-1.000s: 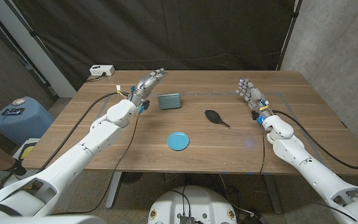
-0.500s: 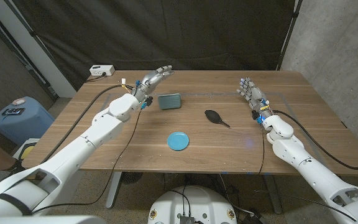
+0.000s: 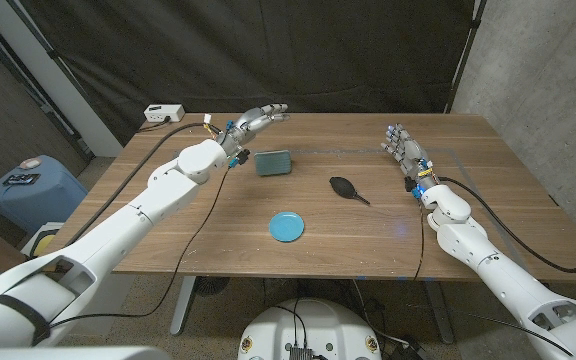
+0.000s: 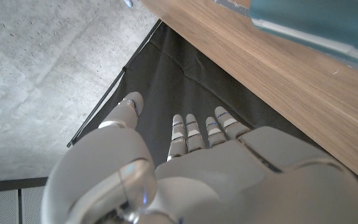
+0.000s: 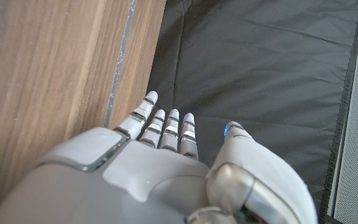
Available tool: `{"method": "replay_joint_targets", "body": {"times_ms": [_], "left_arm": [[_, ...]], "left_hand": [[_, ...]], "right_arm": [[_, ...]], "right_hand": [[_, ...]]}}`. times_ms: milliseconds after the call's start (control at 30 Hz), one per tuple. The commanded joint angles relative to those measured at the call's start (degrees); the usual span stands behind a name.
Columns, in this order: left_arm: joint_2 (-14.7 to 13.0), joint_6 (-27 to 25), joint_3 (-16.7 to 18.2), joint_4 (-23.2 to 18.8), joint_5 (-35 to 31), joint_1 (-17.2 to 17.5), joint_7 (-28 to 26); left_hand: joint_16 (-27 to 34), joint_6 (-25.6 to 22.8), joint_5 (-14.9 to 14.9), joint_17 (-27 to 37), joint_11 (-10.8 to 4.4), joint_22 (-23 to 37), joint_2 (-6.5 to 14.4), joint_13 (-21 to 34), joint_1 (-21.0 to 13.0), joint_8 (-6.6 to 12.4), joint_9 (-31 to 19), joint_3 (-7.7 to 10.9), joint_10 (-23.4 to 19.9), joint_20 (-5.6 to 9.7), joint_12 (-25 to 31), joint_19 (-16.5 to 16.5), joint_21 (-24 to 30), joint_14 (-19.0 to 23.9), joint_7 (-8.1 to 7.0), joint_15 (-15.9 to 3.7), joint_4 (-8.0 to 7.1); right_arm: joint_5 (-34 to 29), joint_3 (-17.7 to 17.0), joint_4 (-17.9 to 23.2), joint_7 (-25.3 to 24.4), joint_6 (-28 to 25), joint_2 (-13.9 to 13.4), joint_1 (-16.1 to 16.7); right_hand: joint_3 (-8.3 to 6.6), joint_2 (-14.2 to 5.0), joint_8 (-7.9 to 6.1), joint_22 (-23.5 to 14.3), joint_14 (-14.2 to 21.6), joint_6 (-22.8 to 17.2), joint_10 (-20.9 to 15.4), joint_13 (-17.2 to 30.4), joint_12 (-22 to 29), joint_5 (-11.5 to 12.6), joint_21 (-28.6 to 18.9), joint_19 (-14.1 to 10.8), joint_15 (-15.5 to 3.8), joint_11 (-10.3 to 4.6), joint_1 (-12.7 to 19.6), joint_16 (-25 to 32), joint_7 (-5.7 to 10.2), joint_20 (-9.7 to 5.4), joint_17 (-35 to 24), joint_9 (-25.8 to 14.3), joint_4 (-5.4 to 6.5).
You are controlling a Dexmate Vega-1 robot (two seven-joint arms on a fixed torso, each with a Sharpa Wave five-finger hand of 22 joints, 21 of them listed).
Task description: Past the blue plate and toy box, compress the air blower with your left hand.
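Head view: our left hand [image 3: 255, 120] hovers with fingers [image 3: 274, 110] extended, empty, just behind the toy box [image 3: 273, 162]. The air blower [image 3: 345, 186] lies nearer to us than its fingertips, off to their right; right hand [image 3: 402, 152] spread, empty.

The left arm reaches far over the table [image 3: 168, 240], and the left hand [image 3: 256, 120] is above its far part with fingers stretched out and apart (it holds nothing). The right arm is bent near the table's right side; the right hand [image 3: 401, 148] is open there, fingers pointing away.
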State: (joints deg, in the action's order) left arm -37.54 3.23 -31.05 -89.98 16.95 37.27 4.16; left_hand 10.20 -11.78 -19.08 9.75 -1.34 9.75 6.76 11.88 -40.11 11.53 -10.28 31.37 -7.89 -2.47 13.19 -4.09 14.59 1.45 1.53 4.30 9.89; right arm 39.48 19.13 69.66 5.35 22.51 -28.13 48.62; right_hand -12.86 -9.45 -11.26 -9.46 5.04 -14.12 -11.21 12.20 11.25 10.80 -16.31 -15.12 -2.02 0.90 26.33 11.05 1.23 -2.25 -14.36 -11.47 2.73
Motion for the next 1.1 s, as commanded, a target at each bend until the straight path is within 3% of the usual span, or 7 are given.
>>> {"method": "replay_joint_targets", "body": {"times_ms": [33,233,1100], "left_arm": [[-2.3,-4.8,-2.6,-3.1,-3.8,-3.5,3.7],[-3.2,-5.7,-3.6,-4.4,-5.5,-4.8,5.8],[-4.0,-8.9,-8.9,-6.0,-14.3,-12.4,15.0]], "left_hand": [[0.5,-0.2,-0.6,0.2,0.24,0.1,-0.2,0.2,-0.9,0.11,-0.2,0.47,0.1,-0.23,0.4,0.0,-0.5,0.3,0.04,0.07,0.14],[0.2,0.9,-1.8,0.3,0.13,0.2,-0.8,0.5,-1.4,-0.36,-0.4,0.54,1.2,-0.73,0.1,0.5,-1.1,-0.5,0.16,0.32,0.09],[0.3,1.3,-3.3,0.3,-0.01,0.3,-1.4,1.0,-2.0,-0.44,-0.5,0.52,1.5,-0.07,0.2,0.0,-1.4,-0.5,0.48,0.24,-0.01]], "right_arm": [[0.0,-0.4,1.0,-0.7,-0.2,-0.5,0.6],[0.1,-0.5,1.6,-0.8,-0.3,-0.8,1.1],[0.4,-0.8,2.3,-1.4,0.2,-0.6,2.2]], "right_hand": [[-0.47,0.18,-0.31,-0.3,0.4,-0.4,-0.2,0.1,0.3,-0.2,0.2,-0.2,-1.24,0.51,0.3,0.2,-0.02,-1.82,0.1,-0.1,-0.01],[-0.56,0.17,-0.31,-0.3,0.3,-0.4,-0.2,0.0,0.3,-0.2,0.3,-0.3,-1.14,0.46,0.2,0.2,-0.03,-1.81,0.2,-0.1,-0.04],[-0.89,0.15,-0.26,-0.3,0.3,-0.2,-0.1,-0.1,0.3,-0.3,0.8,-0.6,-1.12,0.42,0.1,0.4,-0.08,-1.71,0.5,-0.1,-0.39]]}}
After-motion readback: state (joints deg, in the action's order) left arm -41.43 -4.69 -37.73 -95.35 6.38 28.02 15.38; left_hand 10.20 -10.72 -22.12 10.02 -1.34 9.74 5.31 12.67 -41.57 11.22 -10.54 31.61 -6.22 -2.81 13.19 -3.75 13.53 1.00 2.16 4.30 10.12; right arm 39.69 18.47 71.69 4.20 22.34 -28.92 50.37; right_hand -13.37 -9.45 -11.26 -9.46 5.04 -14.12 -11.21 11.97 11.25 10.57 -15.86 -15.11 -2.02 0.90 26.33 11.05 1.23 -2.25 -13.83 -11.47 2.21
